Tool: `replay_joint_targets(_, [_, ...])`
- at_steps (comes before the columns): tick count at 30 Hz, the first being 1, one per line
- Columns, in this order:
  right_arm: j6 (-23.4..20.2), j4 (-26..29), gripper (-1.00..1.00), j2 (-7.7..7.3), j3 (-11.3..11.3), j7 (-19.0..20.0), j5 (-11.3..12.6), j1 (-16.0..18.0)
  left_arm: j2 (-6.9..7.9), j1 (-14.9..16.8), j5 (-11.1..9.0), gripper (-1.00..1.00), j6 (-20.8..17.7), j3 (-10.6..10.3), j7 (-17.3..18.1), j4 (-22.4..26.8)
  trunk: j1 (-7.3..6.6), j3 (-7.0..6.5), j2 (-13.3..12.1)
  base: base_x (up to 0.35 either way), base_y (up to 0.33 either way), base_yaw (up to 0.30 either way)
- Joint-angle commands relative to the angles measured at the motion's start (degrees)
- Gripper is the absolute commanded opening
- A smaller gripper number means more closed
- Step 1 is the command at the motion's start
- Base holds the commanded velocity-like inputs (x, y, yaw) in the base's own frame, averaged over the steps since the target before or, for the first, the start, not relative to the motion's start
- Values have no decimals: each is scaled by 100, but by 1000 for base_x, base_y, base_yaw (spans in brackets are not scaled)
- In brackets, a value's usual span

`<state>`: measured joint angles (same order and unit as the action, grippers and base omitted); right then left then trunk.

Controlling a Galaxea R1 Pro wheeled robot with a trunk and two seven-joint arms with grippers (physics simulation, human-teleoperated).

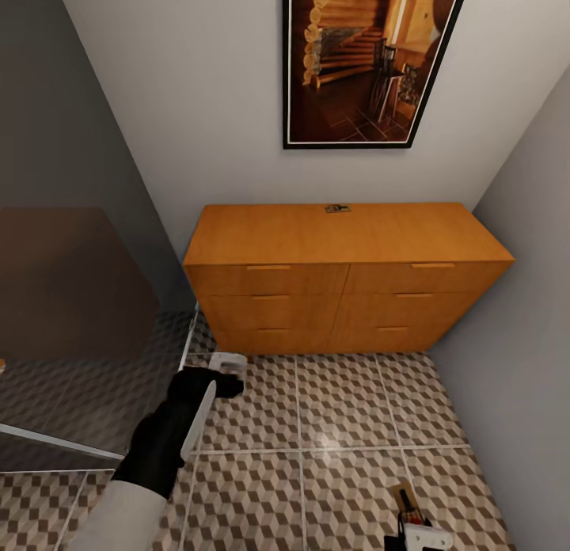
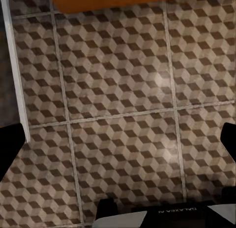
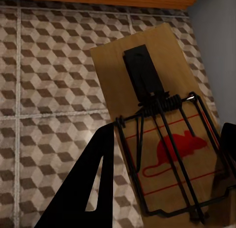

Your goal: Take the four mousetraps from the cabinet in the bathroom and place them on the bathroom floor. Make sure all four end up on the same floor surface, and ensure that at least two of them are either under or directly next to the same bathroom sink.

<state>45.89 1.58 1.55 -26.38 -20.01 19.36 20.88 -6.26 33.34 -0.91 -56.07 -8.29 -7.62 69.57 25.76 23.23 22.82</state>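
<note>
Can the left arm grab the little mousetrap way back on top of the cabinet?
Probably not yet. The mousetrap lies by the wall at the cabinet's back edge, while the left gripper hangs low near the floor.

Smooth satin wooden cabinet [image 1: 348, 250], glossy tiled bathroom floor [image 1: 332, 424], matt wooden mousetrap [image 3: 162, 120]

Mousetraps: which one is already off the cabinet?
The mousetrap held in the right gripper, over the floor near the right wall. The other visible one lies at the cabinet top's back edge.

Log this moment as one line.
right gripper: shut on mousetrap, over bathroom floor | left gripper: open, empty | one mousetrap on cabinet top
</note>
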Motion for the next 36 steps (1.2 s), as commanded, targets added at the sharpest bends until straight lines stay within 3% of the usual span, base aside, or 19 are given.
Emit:
replay_joint_targets(1, [11,3,-100,-4,-50,-34,29,3,-7,208,-18,100,-50,-4,-29,-89,3,9,10,0,0,0])
replay_joint_targets(6, [16,54,-100,-27,-45,-33,34,3,-153,973,-42,100,-112,1,-37,-229,3,9,10,0,0,0])
replay_joint_targets(13, [17,69,-100,-10,-43,-38,41,3,-204,1906,-135,100,-152,3,-38,-478,3,9,10,0,0,0])
replay_joint_targets(15, [17,70,-100,-11,-43,-38,41,3,-211,2519,-348,100,-162,3,-38,-855,3,9,10,0,0,0])
replay_joint_targets(18, [17,73,-100,-15,-40,-38,41,3,-216,3126,-566,100,-166,3,-38,-1303,3,9,10,0,0,0])
replay_joint_targets(19, [17,79,-100,-17,-37,-38,41,3,-216,3496,-665,100,-167,3,-38,-1617,3,9,10,0,0,0])
replay_joint_targets(24, [15,95,-100,-14,-34,-38,41,3,-210,4687,-805,100,-163,3,-35,-2635,3,9,10,0,0,0])
replay_joint_targets(28, [10,96,-100,-14,-39,-35,47,3,-208,4878,-975,100,-171,3,-15,-2786,3,9,10,0,0,0])
replay_joint_targets(32, [8,95,-100,-14,-42,-24,50,3,-178,4931,-1421,100,-195,10,53,-2960,3,9,10,0,0,0])
replay_joint_targets(34, [8,91,-100,-14,-43,43,49,3,-77,4942,-2100,100,-233,7,571,-3034,3,9,10,0,0,0])
replay_joint_targets(36, [8,89,-100,-14,-43,74,46,3,-25,4944,-2369,100,-239,5,1059,-3003,3,9,10,0,0,0])
